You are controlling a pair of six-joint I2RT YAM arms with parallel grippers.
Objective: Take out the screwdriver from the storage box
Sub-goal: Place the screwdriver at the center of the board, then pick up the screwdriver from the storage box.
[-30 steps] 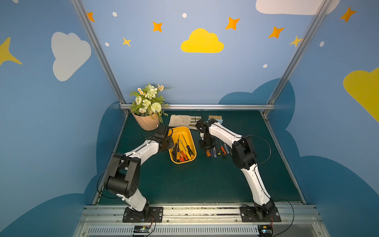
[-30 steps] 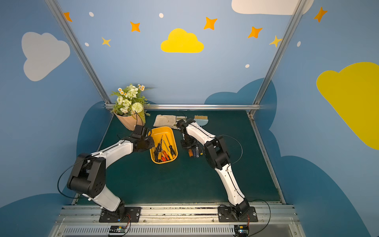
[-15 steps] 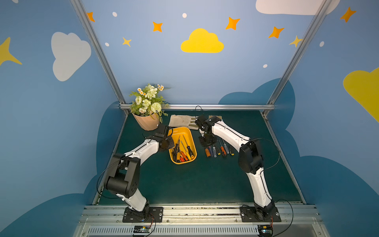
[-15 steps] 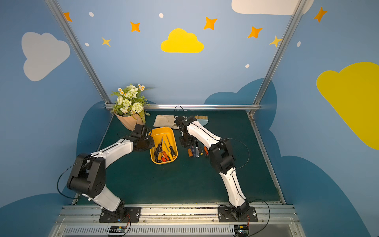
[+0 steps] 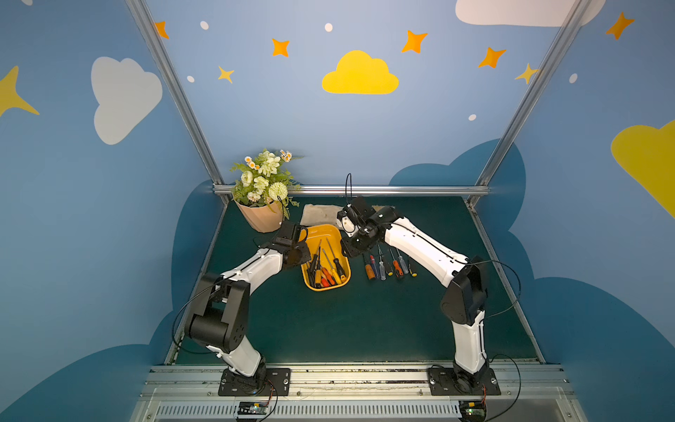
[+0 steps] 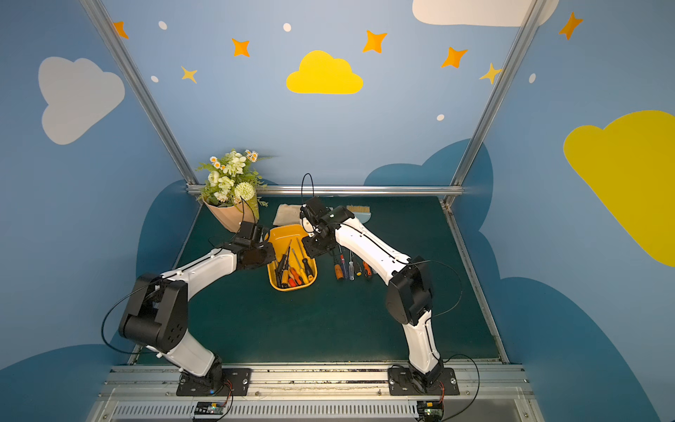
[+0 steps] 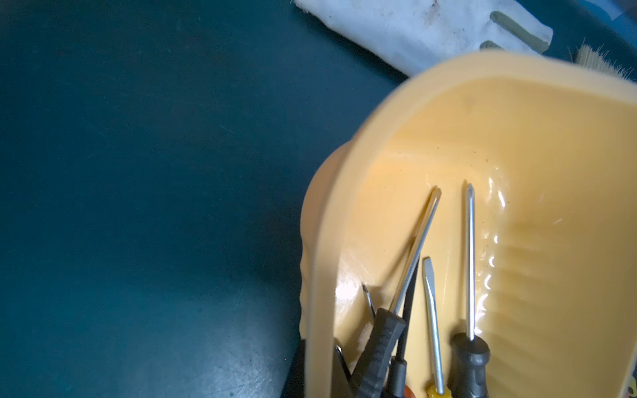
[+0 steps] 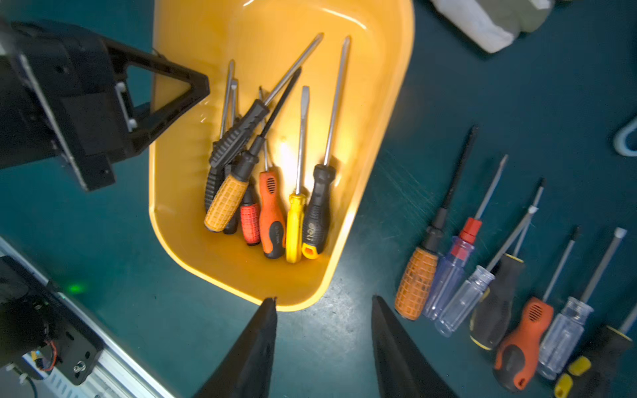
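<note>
The yellow-orange storage box (image 5: 321,231) (image 6: 288,234) (image 8: 179,193) sits mid-mat and holds several screwdrivers (image 5: 325,270) (image 8: 269,193) (image 7: 431,310), handles toward the front. My left gripper (image 5: 304,254) (image 6: 271,252) (image 7: 320,365) is shut on the box's left wall, one finger inside and one outside. My right gripper (image 5: 351,252) (image 6: 318,252) (image 8: 324,299) hangs open and empty over the mat, just off the box's right wall.
A row of several screwdrivers (image 5: 389,266) (image 6: 350,268) (image 8: 499,293) lies on the mat right of the box. Behind the box are a beige glove (image 5: 319,213) (image 7: 431,31), a peach flower pot (image 5: 261,219) and a small brush (image 6: 359,210).
My right gripper has opened wider and shifted left, from over the row of screwdrivers toward the box; its elbow swung right. The left arm and the box have stayed put.
</note>
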